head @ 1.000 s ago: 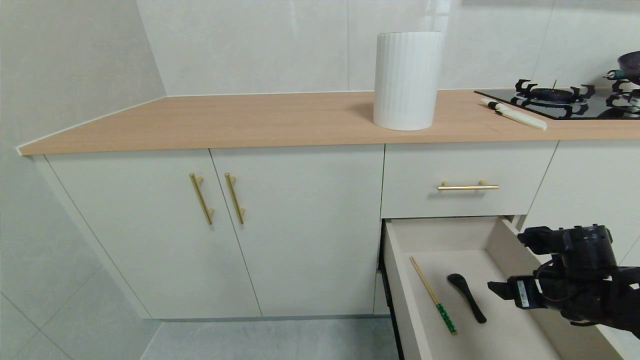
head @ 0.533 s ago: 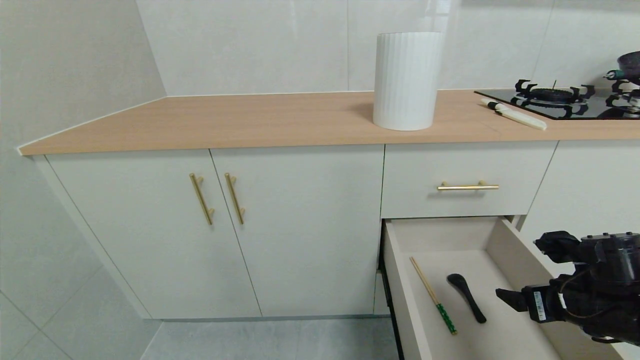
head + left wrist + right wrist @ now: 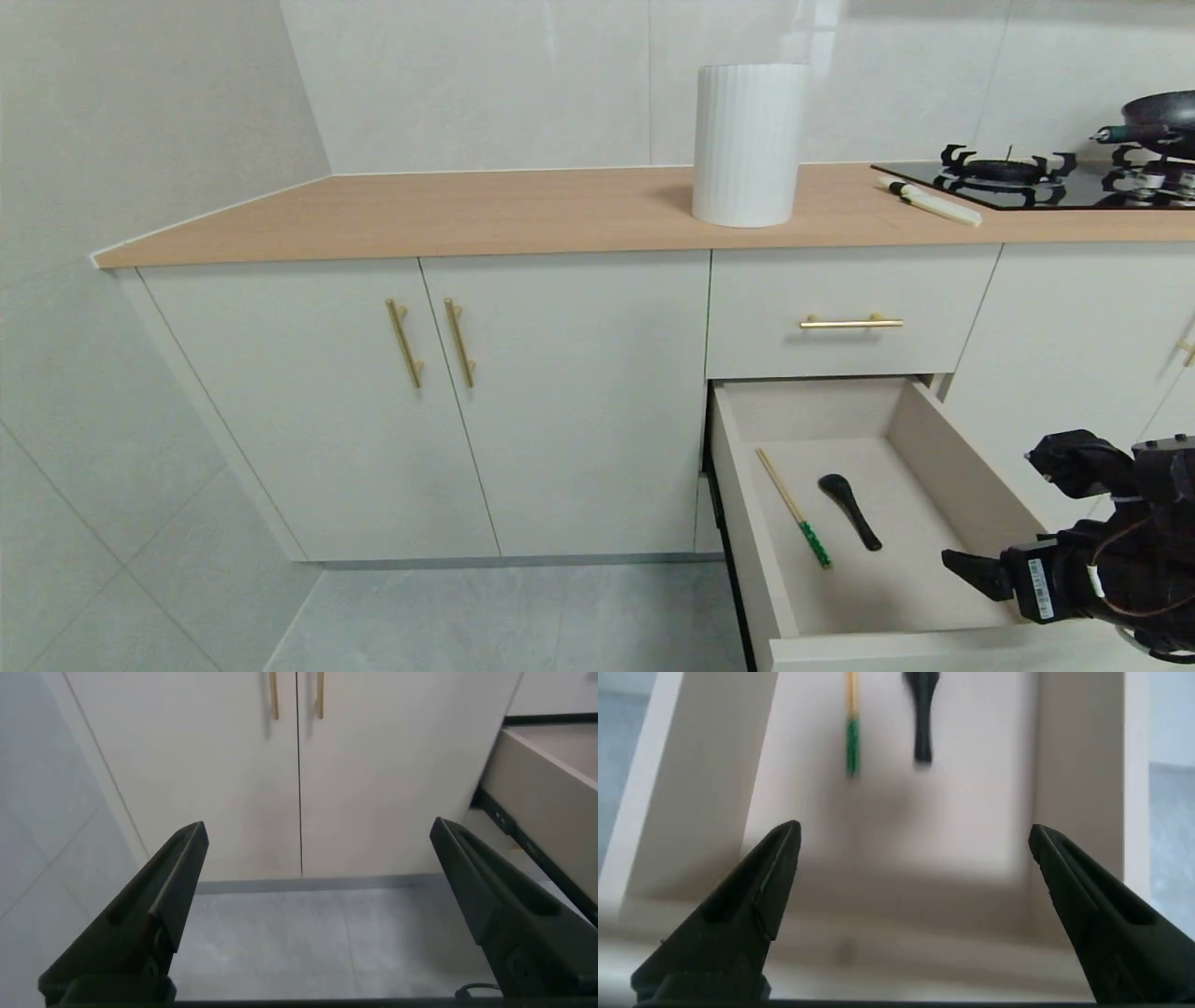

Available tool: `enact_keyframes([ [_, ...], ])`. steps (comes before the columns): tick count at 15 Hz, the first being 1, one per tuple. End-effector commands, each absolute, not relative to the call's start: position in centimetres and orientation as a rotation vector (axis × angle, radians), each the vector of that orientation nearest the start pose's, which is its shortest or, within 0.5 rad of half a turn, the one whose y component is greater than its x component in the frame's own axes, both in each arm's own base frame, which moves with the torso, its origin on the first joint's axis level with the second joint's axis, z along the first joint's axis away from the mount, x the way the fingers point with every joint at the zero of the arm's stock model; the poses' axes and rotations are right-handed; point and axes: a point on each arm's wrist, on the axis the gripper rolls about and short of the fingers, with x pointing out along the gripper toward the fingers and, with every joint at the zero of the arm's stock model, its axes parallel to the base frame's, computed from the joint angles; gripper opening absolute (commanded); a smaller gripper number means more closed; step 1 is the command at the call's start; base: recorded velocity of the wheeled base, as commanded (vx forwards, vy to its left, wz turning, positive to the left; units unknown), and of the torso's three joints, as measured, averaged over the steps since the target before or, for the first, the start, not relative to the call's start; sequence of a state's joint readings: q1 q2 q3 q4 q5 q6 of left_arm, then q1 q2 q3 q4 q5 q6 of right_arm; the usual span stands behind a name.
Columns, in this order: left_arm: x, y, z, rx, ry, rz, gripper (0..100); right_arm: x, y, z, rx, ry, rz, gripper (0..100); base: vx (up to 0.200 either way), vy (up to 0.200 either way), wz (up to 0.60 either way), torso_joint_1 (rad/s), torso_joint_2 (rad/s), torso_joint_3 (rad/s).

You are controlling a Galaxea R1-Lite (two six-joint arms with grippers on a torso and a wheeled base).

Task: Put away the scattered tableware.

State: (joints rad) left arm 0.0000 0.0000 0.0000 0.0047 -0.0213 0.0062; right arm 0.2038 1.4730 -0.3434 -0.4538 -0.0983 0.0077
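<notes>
Right gripper (image 3: 990,506): fingers spread wide, nothing between them, held over the front right corner of the open drawer (image 3: 738,485). Chopsticks (image 3: 792,509) and black spoon (image 3: 850,511) lie flat on the drawer floor ahead of the fingertips, apart from them; they lie side by side without touching, spoon on the side nearer these fingers. Left gripper (image 3: 318,833): fingers also spread, empty, pointing at the closed cabinet doors (image 3: 299,765) with floor tiles below the tips. A knife (image 3: 929,203) lies on the countertop (image 3: 467,210) well beyond the right fingers, between the white ribbed canister (image 3: 744,145) and the stove (image 3: 1027,177).
</notes>
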Motion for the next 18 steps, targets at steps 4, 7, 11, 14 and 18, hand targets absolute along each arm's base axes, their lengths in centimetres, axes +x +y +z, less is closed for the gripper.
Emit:
enact_keyframes([
  [4,-2.3,0.0,7.5,0.005,0.005,-0.021,100,19.2,3.8,11.7,-0.09,0.659,0.099,100,-0.15,0.0,0.0,0.002,0.0,0.003],
  [7,-2.3,0.0,7.5,0.006,0.005,-0.021,100,18.7,3.7,11.8,-0.093,0.7,0.106,100,0.0,0.0,0.0,0.0,0.0,0.0],
  [11,-2.3,0.0,7.5,0.006,0.005,-0.021,100,17.2,3.6,12.5,-0.116,0.817,0.117,100,0.0,0.0,0.0,0.0,0.0,0.0],
  [14,-2.3,0.0,7.5,0.006,0.005,-0.021,100,16.6,4.9,13.0,-0.129,0.903,0.177,100,0.0,0.0,0.0,0.0,0.0,0.0],
  [18,-2.3,0.0,7.5,0.006,0.005,-0.021,100,18.6,6.5,10.4,-0.092,1.083,0.139,100,0.0,0.0,0.0,0.0,0.0,0.0],
])
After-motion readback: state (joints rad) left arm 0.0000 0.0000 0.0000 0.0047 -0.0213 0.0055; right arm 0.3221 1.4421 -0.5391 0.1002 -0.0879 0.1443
